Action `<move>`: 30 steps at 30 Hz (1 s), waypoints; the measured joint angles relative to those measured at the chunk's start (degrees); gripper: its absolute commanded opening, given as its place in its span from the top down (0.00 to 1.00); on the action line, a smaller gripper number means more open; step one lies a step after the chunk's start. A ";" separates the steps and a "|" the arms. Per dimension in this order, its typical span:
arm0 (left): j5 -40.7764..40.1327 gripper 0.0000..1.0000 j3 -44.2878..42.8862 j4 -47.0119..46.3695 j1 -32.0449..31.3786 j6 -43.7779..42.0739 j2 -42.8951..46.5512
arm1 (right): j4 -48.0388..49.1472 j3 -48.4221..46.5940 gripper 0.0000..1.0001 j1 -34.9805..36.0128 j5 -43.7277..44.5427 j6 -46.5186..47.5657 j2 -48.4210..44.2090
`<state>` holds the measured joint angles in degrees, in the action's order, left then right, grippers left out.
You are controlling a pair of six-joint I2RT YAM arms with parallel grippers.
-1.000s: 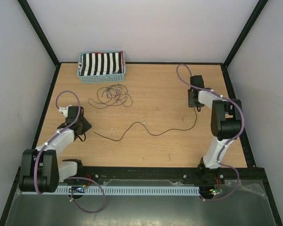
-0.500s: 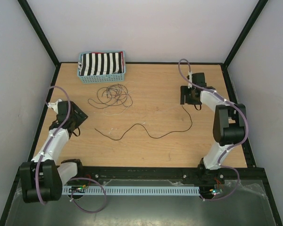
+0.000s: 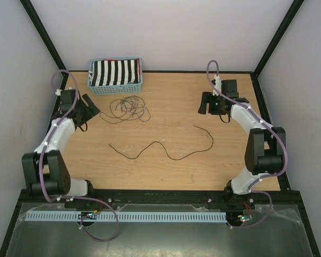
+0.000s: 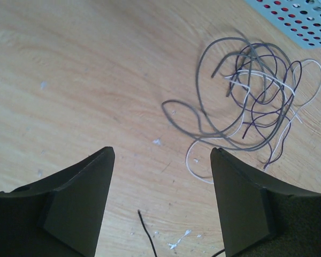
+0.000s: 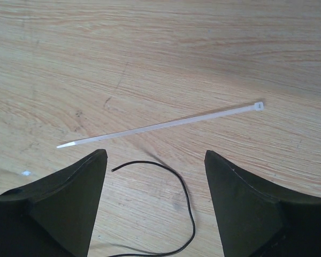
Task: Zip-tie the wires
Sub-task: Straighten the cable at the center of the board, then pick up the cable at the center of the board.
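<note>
Light wood-grain table, matte, with faint scuffs and small white flecks, boxed in by plain pale walls and a black frame. At the far left edge sits a light-blue perforated plastic basket, rectangular, with a black-and-white striped cloth inside.

The wires lie just in front of the basket as a loose tangle of very thin strands curling in overlapping loops. In the left wrist view they read grey, dark purple-black and pale white, and all lie flat on the wood. A separate long black wire lies alone in a shallow wave across the middle of the table, well apart from the tangle. Its right end hooks back toward the right arm.

The left gripper is at the far left of the table near the basket, its jaws spread wide with nothing between them. Its fingers are dark, matte and wedge-shaped, and one end of the black wire shows on the wood in the gap. The tangle lies ahead of it and to its right, not touched.

The right gripper is at the far right, its jaws also wide apart and holding nothing. A zip tie, a thin straight translucent-white plastic strip with a square head at the right and a pointed tail at the left, lies flat just ahead of the fingers. The curved end of the black wire lies between the fingers, just beside the zip tie; whether they touch is unclear.
</note>
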<state>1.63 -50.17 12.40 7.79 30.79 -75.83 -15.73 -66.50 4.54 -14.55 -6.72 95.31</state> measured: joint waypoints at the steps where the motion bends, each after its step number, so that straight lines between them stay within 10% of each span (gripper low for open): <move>1: 1.03 0.25 -2.10 0.55 0.00 -1.11 -2.34 | 0.24 0.15 0.15 0.00 -0.39 0.00 -0.55; 20: 5.35 0.41 -13.27 5.16 -6.73 -5.22 -19.89 | 0.79 1.55 0.15 0.00 -2.25 -0.17 -2.32; 30: 4.09 0.66 -14.08 2.25 -6.97 -3.15 -25.42 | 1.07 2.40 0.16 0.00 -4.00 -0.37 -2.80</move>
<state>5.72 -64.25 14.66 0.82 27.64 -101.25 -14.66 -64.10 4.54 -18.55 -7.09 92.51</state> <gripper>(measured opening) 0.428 0.848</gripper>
